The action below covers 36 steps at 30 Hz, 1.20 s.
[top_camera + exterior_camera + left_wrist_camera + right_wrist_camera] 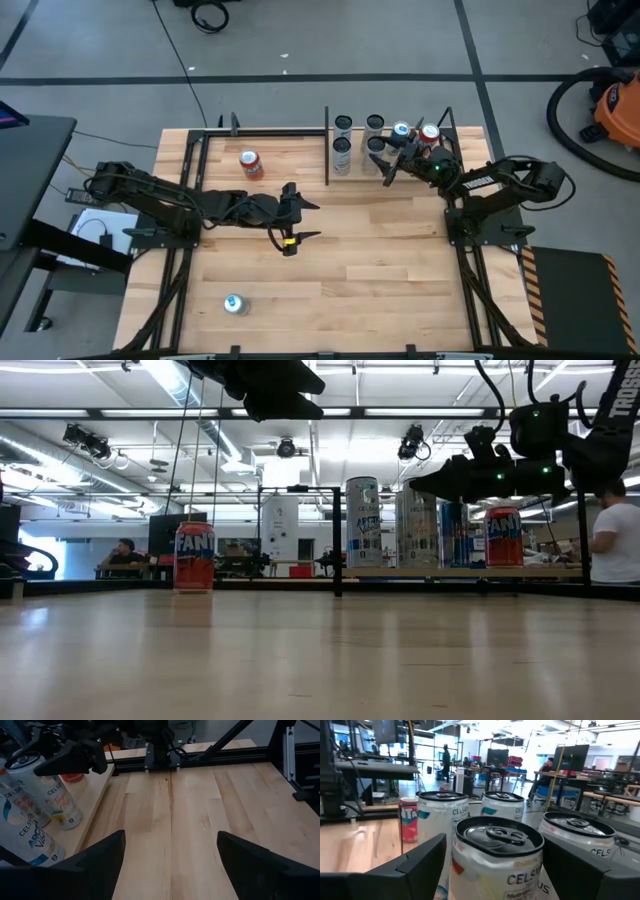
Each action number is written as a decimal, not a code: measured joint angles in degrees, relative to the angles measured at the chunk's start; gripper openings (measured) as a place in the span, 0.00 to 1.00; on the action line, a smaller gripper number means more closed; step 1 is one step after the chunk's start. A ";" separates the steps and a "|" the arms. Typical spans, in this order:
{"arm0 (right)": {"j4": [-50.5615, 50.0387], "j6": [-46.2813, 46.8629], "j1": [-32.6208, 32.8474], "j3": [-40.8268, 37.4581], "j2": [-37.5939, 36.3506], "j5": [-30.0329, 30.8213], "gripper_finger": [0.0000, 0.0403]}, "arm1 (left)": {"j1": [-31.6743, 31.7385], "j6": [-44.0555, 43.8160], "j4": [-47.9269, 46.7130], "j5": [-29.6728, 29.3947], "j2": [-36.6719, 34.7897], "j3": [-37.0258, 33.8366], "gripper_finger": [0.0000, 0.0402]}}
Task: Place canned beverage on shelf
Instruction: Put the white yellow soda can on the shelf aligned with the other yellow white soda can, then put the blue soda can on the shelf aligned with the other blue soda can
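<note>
The shelf (358, 178) stands at the table's far right and holds several upright cans on their bases: white Celsius cans (342, 150) and a red can (430, 132). My right gripper (386, 170) is open at can-top height over the shelf. In its wrist view (494, 840) its fingers stand on either side of a white Celsius can (497, 865) just ahead of them. My left gripper (305, 221) is open and empty above the table's middle. A red Fanta can (250, 163) stands on the table left of the shelf.
A silver-blue can (235, 304) stands near the table's front left. A black upright rod (337, 540) marks the shelf's left edge. Black frame rails (185, 180) run along the table's sides. People (612, 540) are in the room beyond.
</note>
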 joint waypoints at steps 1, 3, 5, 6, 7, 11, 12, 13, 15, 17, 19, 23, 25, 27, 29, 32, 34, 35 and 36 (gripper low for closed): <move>-0.28 -0.01 -0.06 0.17 0.00 0.53 0.80 | 0.00 0.00 0.00 0.00 0.00 0.00 0.79; -0.24 0.01 -0.34 0.20 -0.02 0.95 0.80 | 0.00 0.00 0.00 0.02 -0.01 0.00 0.79; -0.24 0.01 -0.44 0.20 -0.02 0.84 0.80 | 0.00 0.02 0.00 0.01 0.00 -0.01 0.79; -0.24 0.01 -0.44 0.20 -0.02 0.43 0.80 | 0.00 0.02 0.01 0.02 0.00 0.00 0.79; -0.24 0.01 -0.44 0.20 -0.02 0.00 0.80 | 0.00 0.02 0.02 0.02 0.00 0.00 0.79; 0.91 0.50 -0.44 0.20 -0.04 -0.23 0.80 | 0.00 0.03 0.00 0.02 0.00 -0.02 0.79; 1.62 0.61 -0.44 0.20 -0.07 -0.24 0.80 | 0.00 0.02 0.00 0.02 0.00 -0.02 0.79; 2.32 0.64 -0.44 0.20 -0.07 -0.28 0.80 | 0.00 0.02 0.00 0.02 0.00 -0.02 0.79; 3.40 0.78 -0.46 0.20 -0.07 -0.96 0.80 | 0.00 0.01 0.00 0.02 0.00 -0.01 0.79; 4.50 2.29 -0.45 0.20 -0.07 -2.25 0.80 | 0.00 0.00 0.00 0.02 0.00 -0.02 0.79; 5.78 4.60 -0.44 0.20 -0.07 -2.98 0.80 | 0.00 0.02 0.00 0.02 -0.01 -0.02 0.79; 9.80 9.87 0.18 0.20 -0.09 -3.23 0.80 | 0.00 0.04 -0.95 0.02 0.00 -0.02 0.79; 12.36 12.03 0.76 0.20 -0.09 -4.96 0.80 | 0.00 0.05 -1.50 0.04 0.00 -0.04 0.79; 14.75 13.26 1.53 0.20 -0.30 -9.13 0.80 | 0.00 0.04 -1.66 0.02 0.00 -0.04 0.79; 16.78 14.08 2.76 0.20 -1.08 -13.59 0.80 | -0.02 0.06 -2.03 0.04 0.00 -0.04 0.79; 16.75 14.19 5.29 0.22 -3.51 -16.30 0.80 | -0.01 0.04 -2.30 0.04 0.00 -0.04 0.79; 16.74 14.27 7.16 0.24 -5.14 -17.10 0.80 | -0.02 0.04 -2.62 0.04 0.00 -0.04 0.79; 16.73 14.54 8.21 0.24 -5.95 -17.46 0.80 | -0.02 0.04 -2.75 0.04 0.00 -0.04 0.79; 16.76 14.82 9.27 0.24 -6.64 -17.94 0.80 | -0.02 0.03 -2.71 0.04 0.00 -0.04 0.79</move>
